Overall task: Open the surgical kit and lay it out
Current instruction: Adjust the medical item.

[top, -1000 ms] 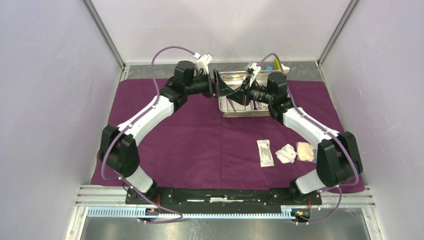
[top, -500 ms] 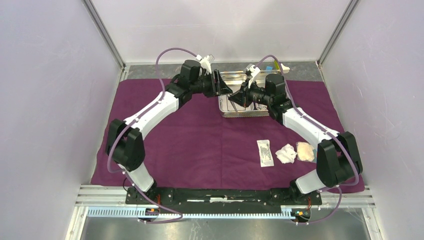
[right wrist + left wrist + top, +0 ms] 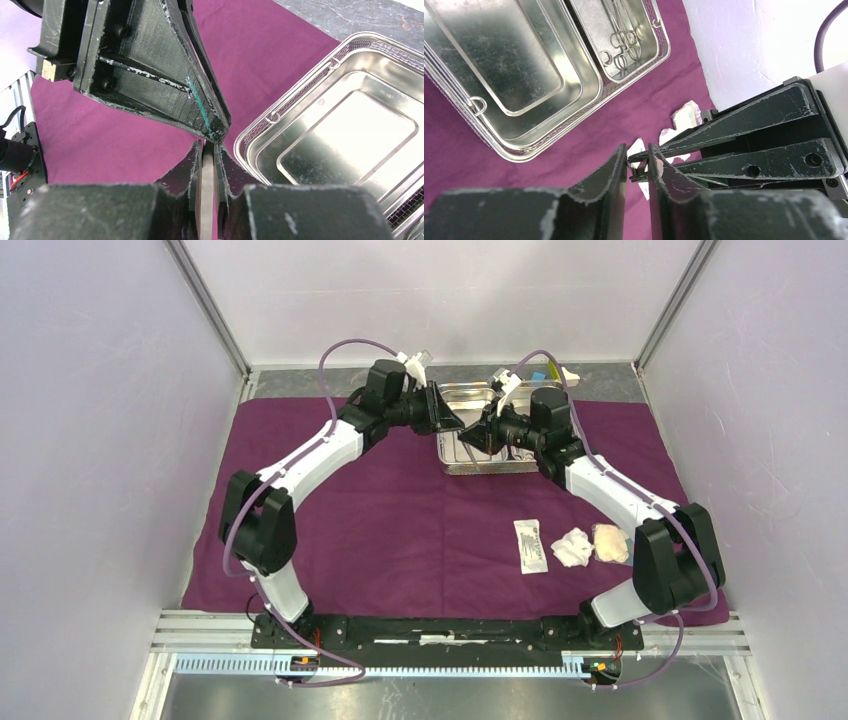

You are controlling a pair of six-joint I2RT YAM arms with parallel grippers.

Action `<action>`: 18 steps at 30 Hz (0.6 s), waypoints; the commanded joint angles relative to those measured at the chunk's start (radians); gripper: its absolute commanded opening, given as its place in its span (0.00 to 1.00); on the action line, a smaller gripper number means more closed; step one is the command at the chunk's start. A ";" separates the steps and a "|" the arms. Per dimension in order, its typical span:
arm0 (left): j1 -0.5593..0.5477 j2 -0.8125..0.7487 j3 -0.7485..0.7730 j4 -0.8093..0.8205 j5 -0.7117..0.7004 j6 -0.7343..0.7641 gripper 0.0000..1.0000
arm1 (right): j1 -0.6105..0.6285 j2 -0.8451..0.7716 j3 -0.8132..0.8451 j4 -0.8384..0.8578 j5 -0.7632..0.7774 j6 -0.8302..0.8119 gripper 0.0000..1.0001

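Note:
The plum-purple cloth (image 3: 400, 520) is spread flat on the table. The steel tray (image 3: 470, 468) stands at its far middle, and scissor-handled instruments (image 3: 624, 42) lie in its right compartment. Both grippers meet in the air at the tray's near-left corner. My right gripper (image 3: 207, 145) is shut on a slim flat steel instrument (image 3: 205, 190), probably the tweezers. My left gripper (image 3: 637, 152) is closing its fingers on the tip of that same instrument (image 3: 639, 167), tip to tip with the right fingers (image 3: 734, 125). The white packet (image 3: 531, 545) and gauze pads (image 3: 573, 547) lie on the cloth at the near right.
The tray's left compartment (image 3: 499, 60) holds nothing. A second, cream-coloured pad (image 3: 611, 542) lies beside the gauze. Small blue and yellow-green blocks (image 3: 540, 375) sit on the grey strip behind the tray. Side walls close in left and right.
My left arm has swung right and its gripper has narrowed onto the instrument held by my right gripper. The right gripper has barely moved.

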 commanded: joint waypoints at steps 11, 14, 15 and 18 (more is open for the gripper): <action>0.024 0.012 0.092 0.002 0.071 0.101 0.02 | 0.005 -0.022 0.007 0.022 -0.057 -0.058 0.42; 0.052 0.008 0.090 0.028 0.131 0.139 0.02 | -0.003 -0.044 -0.008 -0.001 -0.077 -0.098 0.59; 0.057 0.007 0.091 0.037 0.161 0.156 0.02 | -0.009 -0.052 -0.017 -0.001 -0.087 -0.105 0.64; 0.066 0.002 0.085 0.052 0.248 0.210 0.02 | -0.024 -0.063 -0.033 0.008 -0.158 -0.118 0.73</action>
